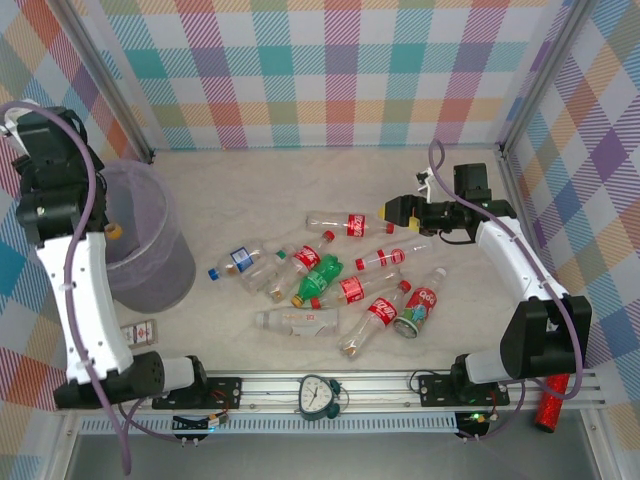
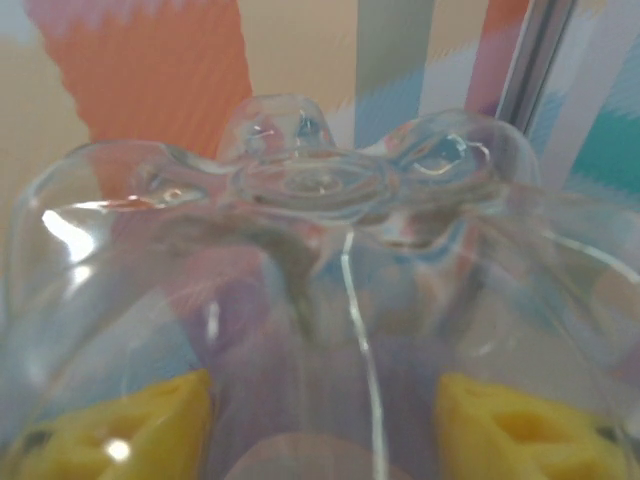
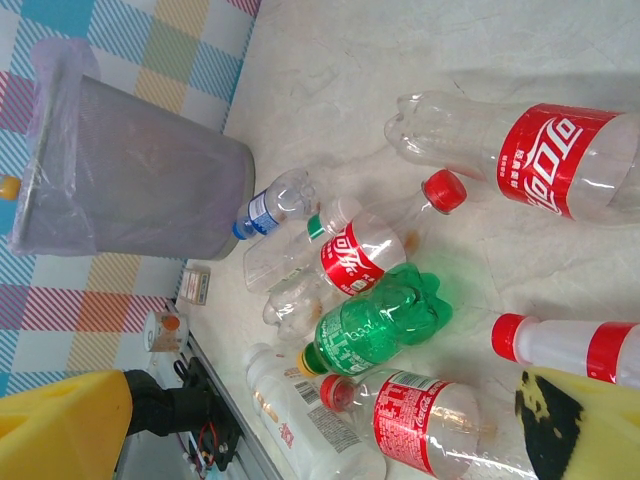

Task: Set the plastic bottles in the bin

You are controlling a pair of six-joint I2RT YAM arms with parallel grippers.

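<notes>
Several plastic bottles lie in a loose heap mid-table, among them a green one (image 1: 318, 281) (image 3: 385, 325), a blue-capped one (image 1: 237, 261) (image 3: 270, 205) and a long red-labelled one (image 1: 345, 222) (image 3: 540, 155). The bin (image 1: 150, 270) (image 3: 130, 180), lined with a lilac bag, stands at the left. My left arm is raised over it. My left gripper (image 2: 325, 430) is shut on a clear bottle (image 2: 320, 180), whose lobed base points away from the camera. My right gripper (image 1: 392, 211) (image 3: 320, 430) hangs open above the right end of the heap, holding nothing.
A small alarm clock (image 1: 318, 396) rests on the near rail. A red glittery cylinder (image 1: 552, 400) stands at the near right. Beside the bin's near side are a small box (image 1: 140, 333) and a small white cup (image 3: 165, 330). Plaid walls enclose the table.
</notes>
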